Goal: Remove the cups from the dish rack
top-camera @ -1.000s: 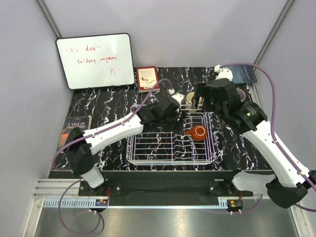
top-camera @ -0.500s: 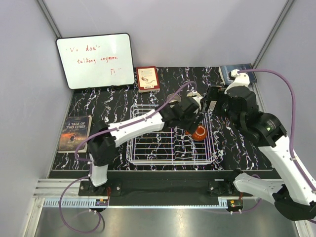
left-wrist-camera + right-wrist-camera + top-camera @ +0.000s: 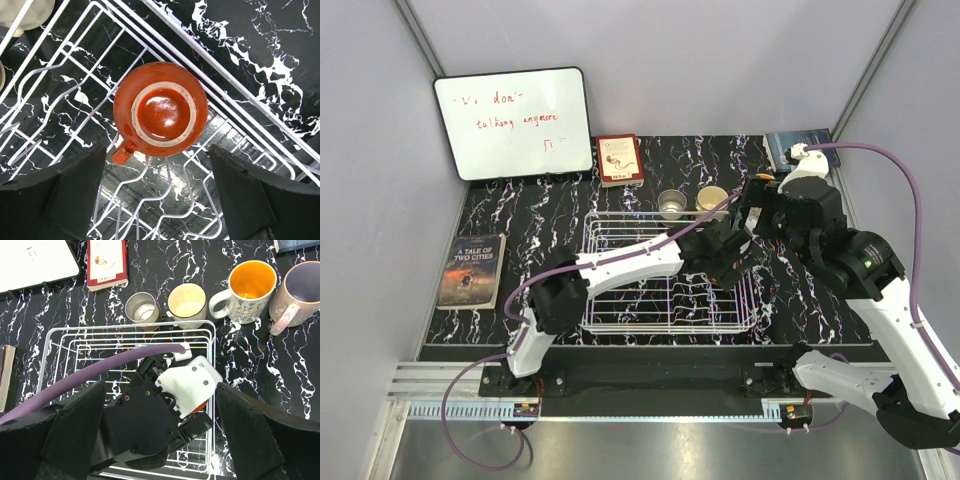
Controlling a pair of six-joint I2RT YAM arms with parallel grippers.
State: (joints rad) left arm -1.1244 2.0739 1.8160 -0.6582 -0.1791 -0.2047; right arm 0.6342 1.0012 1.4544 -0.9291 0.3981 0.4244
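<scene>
1. Black white-veined counter is carrying everything, and it is stretching out on all sides beneath both claws.
2. The dish rack, a white wire basket with raised sides, is lying directly under the left claw. One corner of its rim is running past just ahead of that claw.
3. The left claw is hanging open and pointing straight down. Its two dark fingers are standing wide on either side of the last cup and are touching nothing.
4. The right claw is also gaping open and empty. It is hovering higher up, looking down on the left arm's wrist, which is hiding the cup from it.
5. Four cups are sitting on the counter outside the rack, beyond the right claw: a grey cup, a cream cup, an orange-lined mug and a pinkish mug.
6. The reddish-brown cup is resting in the rack near that corner, centred just ahead of the left claw's gap. Its base is facing up.
7. Its handle is pointing toward the claw's left finger.
8. Handling, as I am judging it:
   - The cup is looking glazed, rigid and breakable. It is probably light but slick, with a rounded belly.
   - A squeeze across the widest part of the body, clear of the handle and the wires, is looking like the safest hold.
   - A firm, gentle closing and a straight lift should keep it from skidding or chipping against the rack.
</scene>
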